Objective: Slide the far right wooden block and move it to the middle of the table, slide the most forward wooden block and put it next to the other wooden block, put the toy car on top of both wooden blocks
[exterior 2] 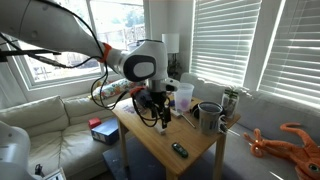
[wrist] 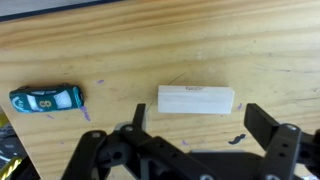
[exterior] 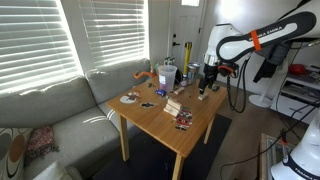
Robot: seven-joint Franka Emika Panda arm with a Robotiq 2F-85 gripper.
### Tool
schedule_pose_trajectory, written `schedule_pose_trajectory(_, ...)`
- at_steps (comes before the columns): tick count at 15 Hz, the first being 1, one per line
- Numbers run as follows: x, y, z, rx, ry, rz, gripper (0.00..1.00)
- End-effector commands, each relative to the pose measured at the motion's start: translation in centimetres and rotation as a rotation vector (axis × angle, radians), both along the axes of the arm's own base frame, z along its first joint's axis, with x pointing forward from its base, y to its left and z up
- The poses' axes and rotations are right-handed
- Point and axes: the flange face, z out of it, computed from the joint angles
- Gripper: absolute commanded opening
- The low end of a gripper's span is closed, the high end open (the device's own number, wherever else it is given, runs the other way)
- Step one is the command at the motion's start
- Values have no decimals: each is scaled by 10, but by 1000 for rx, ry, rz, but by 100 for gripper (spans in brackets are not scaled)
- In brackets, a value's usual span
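My gripper [wrist: 200, 128] is open and empty, hanging low over the light wooden table [exterior: 160, 128]. In the wrist view a pale tan wooden block [wrist: 196, 100] lies flat just beyond the fingertips, in line with the gap between them. A teal toy car [wrist: 47, 98] lies to its left. The gripper also shows in both exterior views [exterior: 205, 88] [exterior 2: 160, 112]. The pale block [exterior: 175, 106] and the car [exterior 2: 179, 150] lie on the table [exterior 2: 200, 145]. A small dark piece [exterior: 147, 105] lies further along the table; I cannot tell if it is the dark brownish block.
Cups and bottles [exterior: 165, 73] [exterior 2: 208, 117] crowd the table's window end. An orange octopus toy [exterior 2: 285, 140] lies on the grey couch. A white plate [exterior: 130, 98] sits near a table edge. A red box [exterior 2: 100, 128] lies on the couch beyond the table.
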Motion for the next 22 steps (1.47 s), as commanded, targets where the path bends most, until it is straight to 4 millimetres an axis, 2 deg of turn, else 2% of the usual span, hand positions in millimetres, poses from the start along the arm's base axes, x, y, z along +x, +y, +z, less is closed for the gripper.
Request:
schedule_pose_trajectory(1,0,0,0,0,1,0,100)
schedule_pose_trajectory(3,5,0,3,1,-21,28,100)
schedule_pose_trajectory(6,13,3,17,-24,-81,79,100)
schedule_pose_trajectory(10,33,13,29,-31,-149,113,100)
schedule_pose_trajectory(14,56,18,28,-30,-149,127,100)
schedule_pose_trajectory(22,100,20,7,-4,-109,166,100)
